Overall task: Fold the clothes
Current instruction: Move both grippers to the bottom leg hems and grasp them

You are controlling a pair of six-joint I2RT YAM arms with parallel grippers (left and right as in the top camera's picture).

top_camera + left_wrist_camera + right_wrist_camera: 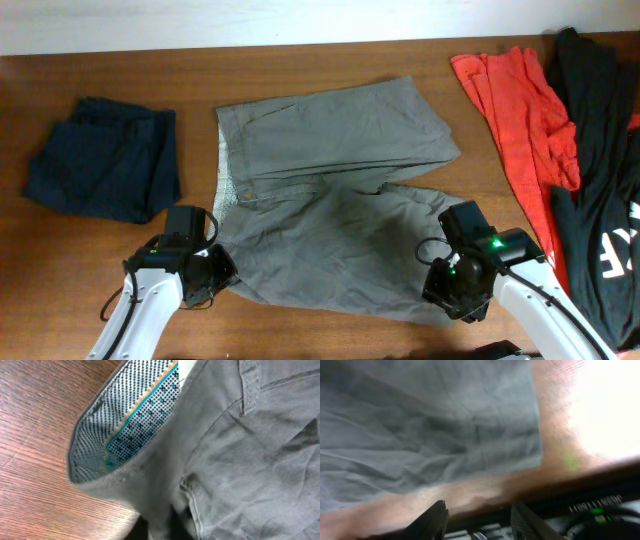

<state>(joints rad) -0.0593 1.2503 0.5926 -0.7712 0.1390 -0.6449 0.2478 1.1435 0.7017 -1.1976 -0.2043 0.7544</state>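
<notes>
Down at the near edge of the bench (60,285), we find the left gripper (215,272) at the waistband corner of the shorts (330,180) and the right gripper (455,292) at the hem of the near leg. These shorts lie mid-bench, waistband toward the left edge and both legs splayed toward the right edge, with no layer laid over another. We judge the fold barely begun: the leg-on-leg fold and all that follows are left to do. We see a navy garment (105,165) by the left edge, and a red garment (515,100) and a black garment (600,160) heaped at the far right corner, all apart from the shorts.

From the left wrist we see what the overhead hides: the waistband curls up off the wood, its lining (135,415) showing. The cloth runs down into the left gripper, which looks pinched on it, though its tips are buried. From the right wrist we see the fingers (437,517) spread over bare wood, the hem just beyond and untouched. Only the overhead shows the whole garment and its neighbours.
</notes>
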